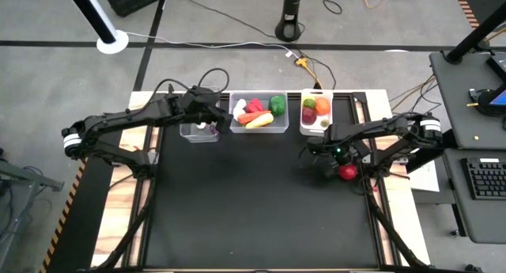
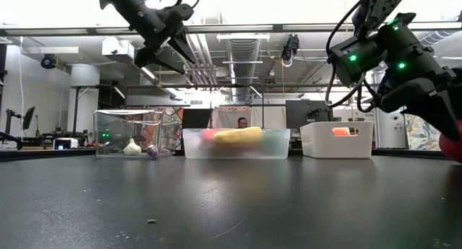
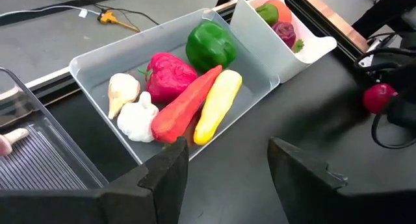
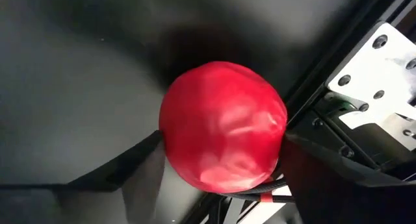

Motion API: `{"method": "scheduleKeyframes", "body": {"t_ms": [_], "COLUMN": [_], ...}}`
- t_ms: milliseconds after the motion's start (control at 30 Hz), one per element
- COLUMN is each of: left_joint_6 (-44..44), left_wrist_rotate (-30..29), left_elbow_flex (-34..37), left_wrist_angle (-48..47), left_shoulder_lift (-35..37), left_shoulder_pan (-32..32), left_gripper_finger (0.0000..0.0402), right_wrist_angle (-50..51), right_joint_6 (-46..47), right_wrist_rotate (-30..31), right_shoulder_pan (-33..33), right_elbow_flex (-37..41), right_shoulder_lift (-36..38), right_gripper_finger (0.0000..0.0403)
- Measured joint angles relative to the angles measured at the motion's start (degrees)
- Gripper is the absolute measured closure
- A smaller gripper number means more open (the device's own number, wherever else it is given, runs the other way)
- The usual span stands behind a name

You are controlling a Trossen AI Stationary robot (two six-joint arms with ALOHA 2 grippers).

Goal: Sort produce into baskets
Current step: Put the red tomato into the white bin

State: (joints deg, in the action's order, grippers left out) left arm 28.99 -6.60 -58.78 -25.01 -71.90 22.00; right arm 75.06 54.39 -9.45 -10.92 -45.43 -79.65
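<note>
A round red fruit (image 4: pixel 221 123) sits at the table's right edge, and my right gripper (image 1: pixel 341 166) comes down over it with a finger on each side. My left gripper (image 3: pixel 227 178) hangs open and empty above the back of the table, between the narrow clear basket (image 1: pixel 198 130) and the wide clear basket (image 1: pixel 258 113). The wide basket holds a green pepper (image 3: pixel 210 45), a red pepper (image 3: pixel 168 78), a carrot (image 3: pixel 188 104), a yellow squash (image 3: pixel 218 107) and garlic (image 3: pixel 136 117). The white basket (image 1: pixel 316 113) holds orange, green and dark red pieces. My right gripper has the red fruit between its two fingers, which meet its two opposite sides (image 4: pixel 168 146). The fingers (image 4: pixel 130 169) come from above, pointing steeply down. The fruit stays low by the table's right rail; whether it is off the surface I cannot tell.
The three baskets stand in a row along the far edge. The narrow clear one holds a garlic (image 2: pixel 132 147) and a purple bit (image 2: pixel 152 151). A metal frame rail (image 4: pixel 374 74) runs close beside the red fruit. The dark table top (image 1: pixel 253 210) stretches toward the near edge.
</note>
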Motion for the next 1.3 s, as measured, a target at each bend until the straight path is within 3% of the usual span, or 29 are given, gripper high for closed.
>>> {"method": "scheduleKeyframes", "body": {"t_ms": [133,333,600,900,1100,1300], "left_joint_6": [0.00,0.47,1.99,1.99,1.41,1.29], "left_wrist_rotate": [-0.04,0.01,1.56,1.65,1.67,1.65], "left_elbow_flex": [0.00,0.02,-1.42,-5.96,-9.81,-12.37], "left_wrist_angle": [0.02,0.06,0.16,-2.16,-6.71,-9.75], "left_shoulder_lift": [-0.02,-0.02,0.01,0.14,0.14,0.14], "left_shoulder_pan": [0.00,-0.02,-1.10,-3.74,-4.16,-4.37], "left_gripper_finger": [0.0210,0.0210,0.0210,0.0210,0.0210,0.0210], "right_wrist_angle": [-0.04,0.91,4.51,4.52,1.30,-2.75], "right_joint_6": [-0.51,-1.69,-4.22,-15.10,-24.46,-28.90], "right_wrist_rotate": [0.00,0.51,8.60,16.61,17.19,17.03], "right_shoulder_pan": [0.00,0.00,-1.08,-14.81,-25.04,-28.86], "right_elbow_flex": [0.00,-2.09,-17.70,-33.87,-33.28,-30.29], "right_shoulder_lift": [0.02,0.68,1.66,-0.69,-3.65,-6.26], "right_gripper_finger": [0.0159,0.0164,0.0165,0.0165,0.0165,0.0161]}}
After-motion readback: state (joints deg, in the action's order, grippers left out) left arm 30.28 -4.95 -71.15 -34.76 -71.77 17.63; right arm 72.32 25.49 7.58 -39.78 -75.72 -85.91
